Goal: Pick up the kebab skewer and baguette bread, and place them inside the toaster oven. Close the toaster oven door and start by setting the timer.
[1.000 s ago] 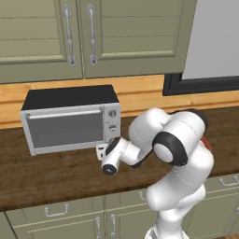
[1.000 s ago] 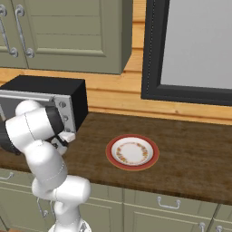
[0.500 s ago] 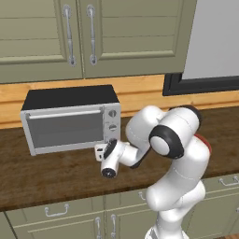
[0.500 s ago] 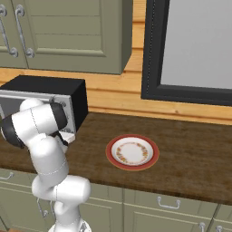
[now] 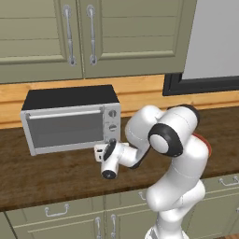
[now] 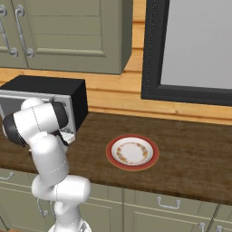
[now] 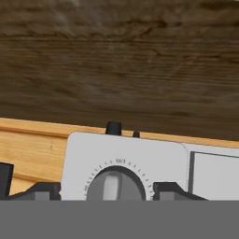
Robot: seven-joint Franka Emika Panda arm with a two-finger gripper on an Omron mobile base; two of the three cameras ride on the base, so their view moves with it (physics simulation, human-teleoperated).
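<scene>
A dark wooden worktop [image 5: 56,175] is seen in the left base view below olive-green wall cabinets [image 5: 93,37] and a pale wood backsplash, with drawer fronts along the bottom. The toaster oven [image 5: 72,119] stands on the worktop against the backsplash, its long axis running left to right and its front turned toward the robot; the toaster oven door [image 5: 65,128] is shut flat, its bar handle lying horizontally along the top edge. Three knobs [image 5: 112,126] are stacked at the right of the front. The pincer [image 5: 103,150] is held at the lowest knob, at the oven's lower right corner; its fingers are largely covered by the hand, so whether they grip the knob cannot be told here. A red edge of something is cut off behind the arm. In the right base view the oven [image 6: 68,97] is shown from its black side, its front mostly hidden by the white arm, and a red-rimmed plate [image 6: 132,152] lies well apart to the right on the worktop [image 6: 181,149], below a dark-framed window [image 6: 190,50]. In the hand view, which is rolled upside down, a grey dial [image 7: 114,186] with tick marks is cut off at the lower edge, with one dark fingertip [image 7: 44,190] at each side of it; contact cannot be made out. Through the grey glass the oven's contents cannot be made out.
</scene>
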